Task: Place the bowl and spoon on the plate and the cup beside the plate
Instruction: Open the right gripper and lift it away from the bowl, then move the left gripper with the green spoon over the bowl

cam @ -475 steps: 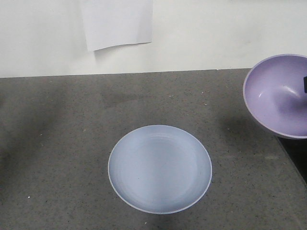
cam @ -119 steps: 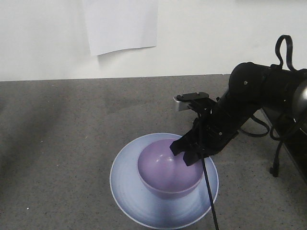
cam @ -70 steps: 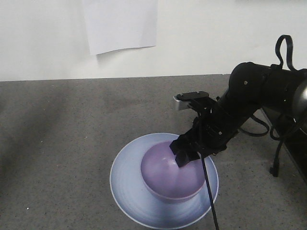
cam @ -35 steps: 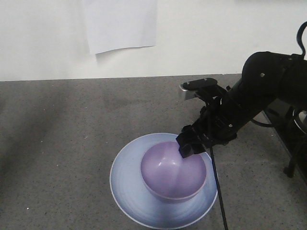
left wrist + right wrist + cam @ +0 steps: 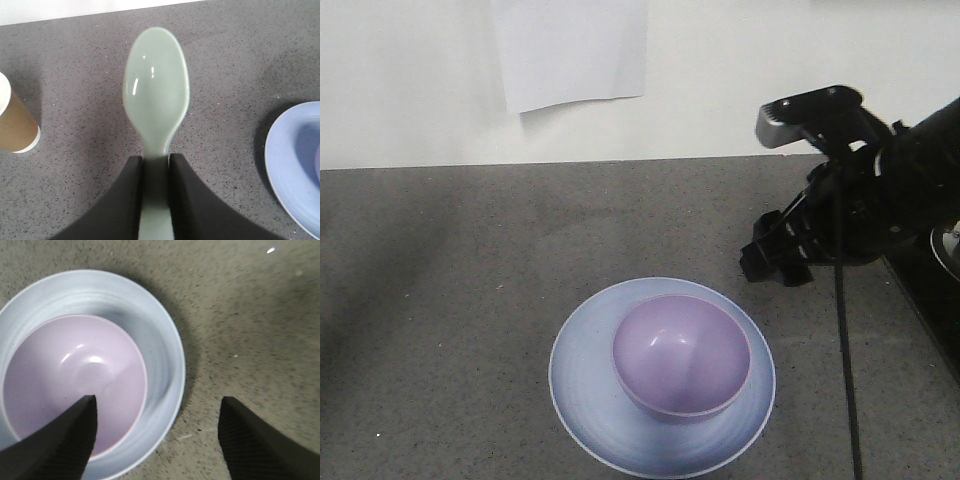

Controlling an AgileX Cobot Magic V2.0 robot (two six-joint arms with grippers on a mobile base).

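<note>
The bowl [image 5: 680, 355] is seated upright in the middle of the plate [image 5: 582, 392], which lies on the grey desk [image 5: 450, 300]. The right pincer [image 5: 775, 262] is seen at 2 o'clock from the bowl, well apart from it. In the right wrist view its jaws are spread wide with nothing between them, and the bowl and plate are seen toward 10 o'clock. In the left wrist view the spoon [image 5: 156, 90] is gripped by its handle in the left pincer [image 5: 156, 165], hollow side up, tip toward 12 o'clock. The cup [image 5: 15, 125] stands on the desk at 9 o'clock from the spoon, and the plate's edge is seen at 4 o'clock. A white sheet [image 5: 575, 50] is fixed to the wall at 12 o'clock.
</note>
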